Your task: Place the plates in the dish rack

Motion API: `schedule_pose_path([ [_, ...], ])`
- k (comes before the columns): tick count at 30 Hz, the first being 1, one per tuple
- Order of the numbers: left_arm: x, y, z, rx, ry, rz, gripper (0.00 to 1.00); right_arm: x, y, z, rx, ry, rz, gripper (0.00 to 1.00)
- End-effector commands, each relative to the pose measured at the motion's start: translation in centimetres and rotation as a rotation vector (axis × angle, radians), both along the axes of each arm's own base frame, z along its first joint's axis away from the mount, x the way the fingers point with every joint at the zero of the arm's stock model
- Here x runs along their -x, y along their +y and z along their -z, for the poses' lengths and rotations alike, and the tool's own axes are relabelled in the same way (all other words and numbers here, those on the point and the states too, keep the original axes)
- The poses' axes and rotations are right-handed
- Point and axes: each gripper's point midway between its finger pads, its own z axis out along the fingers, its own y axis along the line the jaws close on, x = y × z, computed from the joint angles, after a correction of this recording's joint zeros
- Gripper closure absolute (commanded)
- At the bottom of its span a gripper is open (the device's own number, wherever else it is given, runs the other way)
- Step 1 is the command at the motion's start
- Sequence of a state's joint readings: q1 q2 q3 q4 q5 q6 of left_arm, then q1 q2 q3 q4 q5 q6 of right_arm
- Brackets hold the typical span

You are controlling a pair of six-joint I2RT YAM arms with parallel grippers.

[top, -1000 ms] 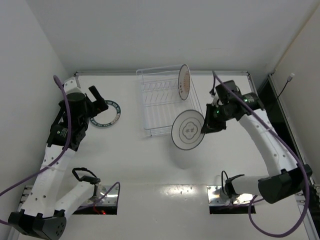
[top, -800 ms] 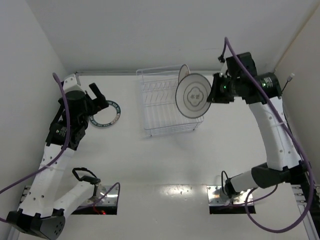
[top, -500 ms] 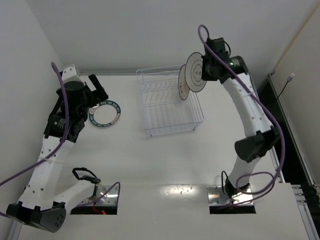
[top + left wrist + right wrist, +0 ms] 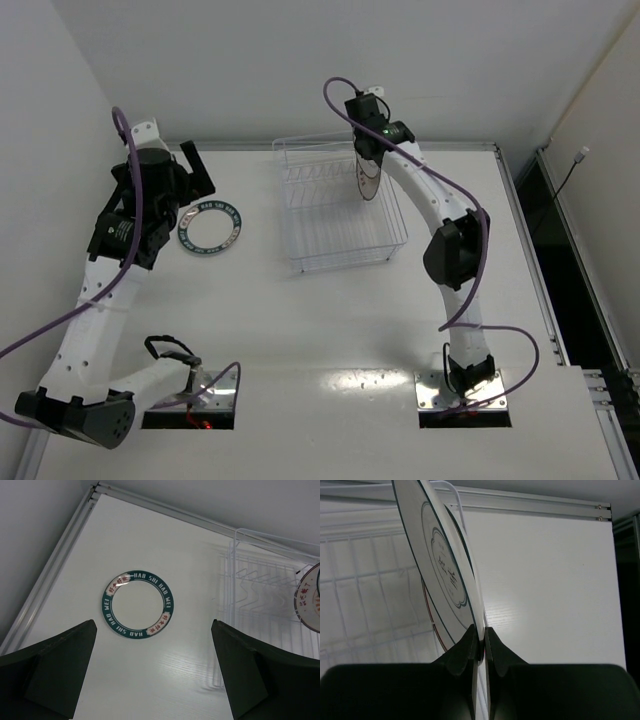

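My right gripper is shut on the rim of the white plate with the grey centre motif. It holds this plate upright on edge over the back right of the dish rack. Just behind it stands a plate with a red-lined rim, which shows in the rack as the orange plate. From above, the right gripper points down into the rack. The teal-rimmed plate lies flat on the table left of the rack. My left gripper hovers open above it, empty.
A raised rail runs along the table's back edge, and white walls stand behind and to the left. The right arm's elbow arches over the table right of the rack. Cables trail from both bases.
The right arm carried the white plate from in front of the rack back over its far right end, turning it on edge. The left arm rose slightly.
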State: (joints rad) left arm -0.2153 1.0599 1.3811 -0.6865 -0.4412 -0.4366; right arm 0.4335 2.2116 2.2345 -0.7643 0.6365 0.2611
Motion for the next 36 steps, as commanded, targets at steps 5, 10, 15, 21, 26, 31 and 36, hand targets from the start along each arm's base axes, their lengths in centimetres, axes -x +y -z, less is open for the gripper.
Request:
schedule_pose_path([
  [5, -0.4, 0.0, 0.7, -0.038, 0.025, 0.002, 0.01, -2.1, -0.6, -0.6, 0.023, -0.095, 0.066, 1.00],
  [10, -0.3, 0.8, 4.6, -0.087, 0.099, -0.025, 0.01, -1.0, 2.8, 5.4, -0.145, 0.071, -0.006, 1.00],
  [15, 0.9, 1.7, 9.1, -0.066, 0.169, -0.091, 0.01, 1.4, 5.5, 10.6, -0.289, 0.244, -0.060, 1.00],
  [21, 0.9, 1.2, 12.3, 0.022, 0.225, -0.108, 0.01, 2.7, 6.7, 12.9, -0.355, 0.341, -0.105, 0.95],
  [26, 0.3, 0.6, 14.1, 0.057, 0.266, -0.113, 0.01, 3.0, 4.7, 13.2, -0.198, 0.357, -0.040, 1.00],
  [31, -0.3, 0.5, 13.0, 0.063, 0.242, -0.111, 0.01, 2.6, 2.5, 12.8, -0.105, 0.332, 0.005, 1.00],
  [36, -0.1, 0.5, 12.6, 0.041, 0.253, -0.090, 0.01, 2.1, 2.0, 11.5, -0.050, 0.290, 0.010, 1.00],
])
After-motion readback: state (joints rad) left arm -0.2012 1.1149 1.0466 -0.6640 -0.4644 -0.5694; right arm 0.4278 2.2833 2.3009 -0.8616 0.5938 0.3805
